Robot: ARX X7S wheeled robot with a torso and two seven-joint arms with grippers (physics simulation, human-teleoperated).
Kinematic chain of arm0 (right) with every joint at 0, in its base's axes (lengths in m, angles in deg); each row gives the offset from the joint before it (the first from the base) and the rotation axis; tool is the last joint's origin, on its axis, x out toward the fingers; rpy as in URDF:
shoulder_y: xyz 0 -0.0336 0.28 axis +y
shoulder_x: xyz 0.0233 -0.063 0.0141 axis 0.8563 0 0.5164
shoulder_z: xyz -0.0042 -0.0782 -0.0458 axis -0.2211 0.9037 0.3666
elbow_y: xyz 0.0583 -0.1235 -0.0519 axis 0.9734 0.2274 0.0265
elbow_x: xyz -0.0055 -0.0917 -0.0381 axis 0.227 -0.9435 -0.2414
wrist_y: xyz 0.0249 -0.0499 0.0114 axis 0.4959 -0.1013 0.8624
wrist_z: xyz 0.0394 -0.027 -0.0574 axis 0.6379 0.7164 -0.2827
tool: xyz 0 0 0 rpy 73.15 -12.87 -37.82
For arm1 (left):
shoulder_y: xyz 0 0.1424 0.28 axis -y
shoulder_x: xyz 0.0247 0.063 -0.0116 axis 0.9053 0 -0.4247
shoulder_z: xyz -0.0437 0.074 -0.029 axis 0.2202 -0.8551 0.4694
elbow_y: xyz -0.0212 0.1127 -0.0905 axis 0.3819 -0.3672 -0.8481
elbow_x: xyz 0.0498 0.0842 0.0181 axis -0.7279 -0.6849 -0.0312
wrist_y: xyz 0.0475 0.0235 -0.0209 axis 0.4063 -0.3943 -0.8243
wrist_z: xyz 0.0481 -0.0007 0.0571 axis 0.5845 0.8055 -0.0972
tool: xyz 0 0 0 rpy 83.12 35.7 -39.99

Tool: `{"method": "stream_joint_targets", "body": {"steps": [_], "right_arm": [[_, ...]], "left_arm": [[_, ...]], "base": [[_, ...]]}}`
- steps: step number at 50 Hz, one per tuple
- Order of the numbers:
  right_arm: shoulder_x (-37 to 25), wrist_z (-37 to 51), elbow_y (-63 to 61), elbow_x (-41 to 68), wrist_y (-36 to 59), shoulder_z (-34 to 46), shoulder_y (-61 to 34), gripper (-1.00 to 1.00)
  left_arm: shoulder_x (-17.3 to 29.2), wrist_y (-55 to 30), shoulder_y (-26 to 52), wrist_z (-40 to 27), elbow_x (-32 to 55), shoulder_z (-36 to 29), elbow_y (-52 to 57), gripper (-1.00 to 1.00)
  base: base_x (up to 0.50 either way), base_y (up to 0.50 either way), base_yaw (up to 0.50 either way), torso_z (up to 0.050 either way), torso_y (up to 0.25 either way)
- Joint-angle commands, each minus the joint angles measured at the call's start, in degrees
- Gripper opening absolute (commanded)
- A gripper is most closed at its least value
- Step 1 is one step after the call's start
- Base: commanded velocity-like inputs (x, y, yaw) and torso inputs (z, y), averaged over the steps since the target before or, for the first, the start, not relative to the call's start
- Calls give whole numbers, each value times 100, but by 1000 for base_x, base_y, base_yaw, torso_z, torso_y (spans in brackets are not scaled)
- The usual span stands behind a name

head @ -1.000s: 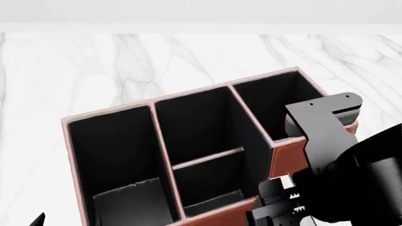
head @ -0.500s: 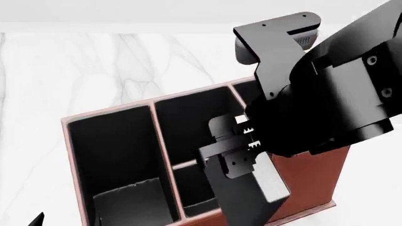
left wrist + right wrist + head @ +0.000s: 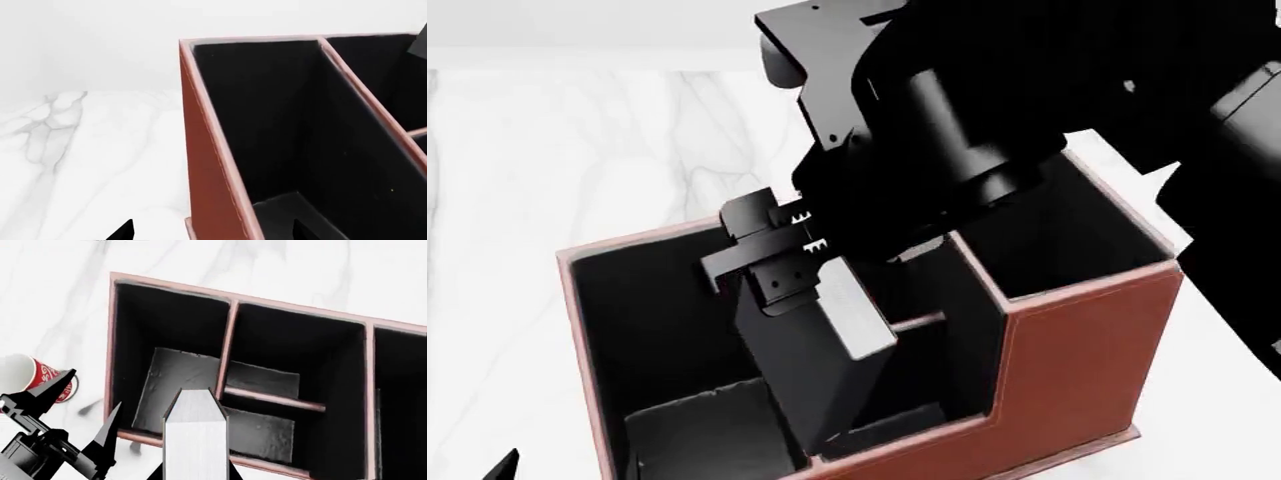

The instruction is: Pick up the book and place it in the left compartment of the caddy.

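A white marble table [image 3: 587,150] with grey veins fills the background, meeting a plain pale wall at the top of the head view. In the centre and lower half of that view stands the large reddish-brown leather-look caddy [image 3: 1081,350] with pale rim edges, a black interior and a stepped front wall. Its wide left compartment [image 3: 647,320] sits at the lower left of the frame.

The right claw [image 3: 777,262] reaches in from the upper right of the head view and is clamped on the top of the thick black book [image 3: 807,370] with white page edges. The book hangs upright, its lower end overlapping the divider between the left compartment and the split middle bay; whether it is inside a bay I cannot tell. In the right wrist view the book's white page edge [image 3: 195,440] sits at the lower centre, in line with that same divider.

At the left edge of the right wrist view, a white paper cup [image 3: 30,377] with red print lies on the table beside the caddy.

Only 2 dark tips of the left claw [image 3: 207,231] show at the bottom of the left wrist view, spread apart on either side of the caddy's end wall.
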Motion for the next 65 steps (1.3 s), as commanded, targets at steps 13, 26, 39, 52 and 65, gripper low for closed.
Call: {"method": "stream_joint_targets", "body": {"steps": [13, 26, 39, 52, 65], "right_arm": [[1736, -2097, 1818, -1654, -538, 446, 224, -100], [1743, -1764, 1726, -1633, -1303, 515, 616, -100], [1743, -1346, 1493, -1926, -1952, 547, 1149, -100], [1743, -1304, 1151, -2349, -2247, 491, 1626, -100], [1743, -1272, 979, -2567, -2313, 463, 1882, -100]], "left_arm": [[54, 1, 1, -16, 81, -26, 64, 100], [81, -29, -2, -19, 136, -61, 110, 100], [113, -61, -1, -2, 200, -101, 156, 100], [128, -34, -2, -9, 186, -163, 149, 100], [143, -34, -13, -27, 188, -217, 173, 100]], "base": [[0, 0, 0, 0, 1], [0, 0, 0, 0, 2], [0, 0, 0, 0, 1], [0, 0, 0, 0, 1], [0, 0, 0, 0, 1]]}}
